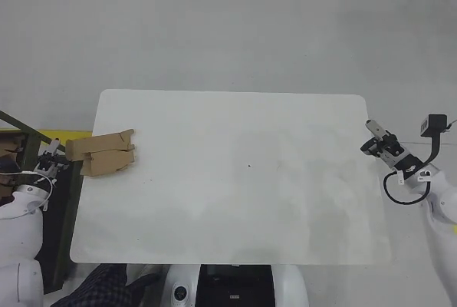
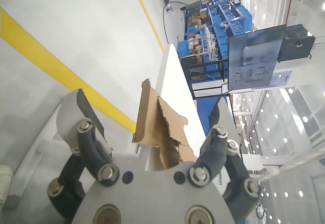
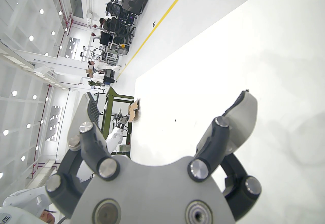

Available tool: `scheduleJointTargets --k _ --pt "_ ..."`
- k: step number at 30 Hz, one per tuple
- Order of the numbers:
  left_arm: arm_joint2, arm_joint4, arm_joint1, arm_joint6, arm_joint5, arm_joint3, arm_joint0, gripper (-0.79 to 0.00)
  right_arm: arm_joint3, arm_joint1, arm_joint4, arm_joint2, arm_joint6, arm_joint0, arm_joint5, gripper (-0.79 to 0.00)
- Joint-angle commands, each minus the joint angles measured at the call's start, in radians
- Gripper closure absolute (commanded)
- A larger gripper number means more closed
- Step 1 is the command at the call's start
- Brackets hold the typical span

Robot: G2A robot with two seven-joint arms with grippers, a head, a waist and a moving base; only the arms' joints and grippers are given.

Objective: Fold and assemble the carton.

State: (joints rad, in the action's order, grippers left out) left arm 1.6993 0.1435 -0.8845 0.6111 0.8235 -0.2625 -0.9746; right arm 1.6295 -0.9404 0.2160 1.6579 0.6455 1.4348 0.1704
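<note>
Carton (image 1: 100,153): brown corrugated cardboard, rough torn edges. Table (image 1: 236,199): smooth matt white.

- carton (image 1: 100,153): plain brown cardboard, no print
- table (image 1: 228,192): plain white top
- floor (image 1: 228,46): pale grey, with a yellow stripe (image 2: 63,75)
- left gripper (image 2: 151,103), right gripper (image 3: 166,97): silver plates, black links, dark pads
- rack (image 1: 14,123) beside the table: dark green frame
- shelving (image 2: 203,32) in the background: blue
</note>
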Motion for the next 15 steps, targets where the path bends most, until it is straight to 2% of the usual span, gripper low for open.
scheduleJointTargets --k 1,5,7,9,11,12,13,15 --pt "-0.009 -0.015 -0.003 -0.014 0.000 0.009 0.009 -0.785 0.000 0.000 0.000 0.000 0.000 0.000 0.000 -0.785" --pt "-0.024 -0.038 -0.008 -0.033 0.004 0.022 0.023 -0.767 0.000 0.000 0.000 0.000 0.000 0.000 0.000 -0.785" --pt "-0.028 -0.042 -0.010 -0.036 0.007 0.026 0.027 -0.616 0.000 0.000 0.000 0.000 0.000 0.000 0.000 -0.785" --pt "-0.030 -0.041 -0.012 -0.035 0.011 0.030 0.030 -0.369 0.000 0.000 0.000 0.000 0.000 0.000 0.000 -0.785" --pt "-0.031 -0.040 -0.013 -0.031 0.014 0.032 0.031 -0.314 0.000 0.000 0.000 0.000 0.000 0.000 0.000 -0.785" --pt "-0.032 -0.039 -0.013 -0.027 0.015 0.033 0.032 -0.237 0.000 0.000 0.000 0.000 0.000 0.000 0.000 -0.785" --pt "-0.033 -0.037 -0.014 -0.023 0.016 0.034 0.033 -0.219 0.000 0.000 0.000 0.000 0.000 0.000 0.000 -0.785" --pt "-0.032 -0.029 -0.014 -0.013 0.018 0.035 0.034 -0.068 0.000 0.000 0.000 0.000 0.000 0.000 0.000 -0.785"
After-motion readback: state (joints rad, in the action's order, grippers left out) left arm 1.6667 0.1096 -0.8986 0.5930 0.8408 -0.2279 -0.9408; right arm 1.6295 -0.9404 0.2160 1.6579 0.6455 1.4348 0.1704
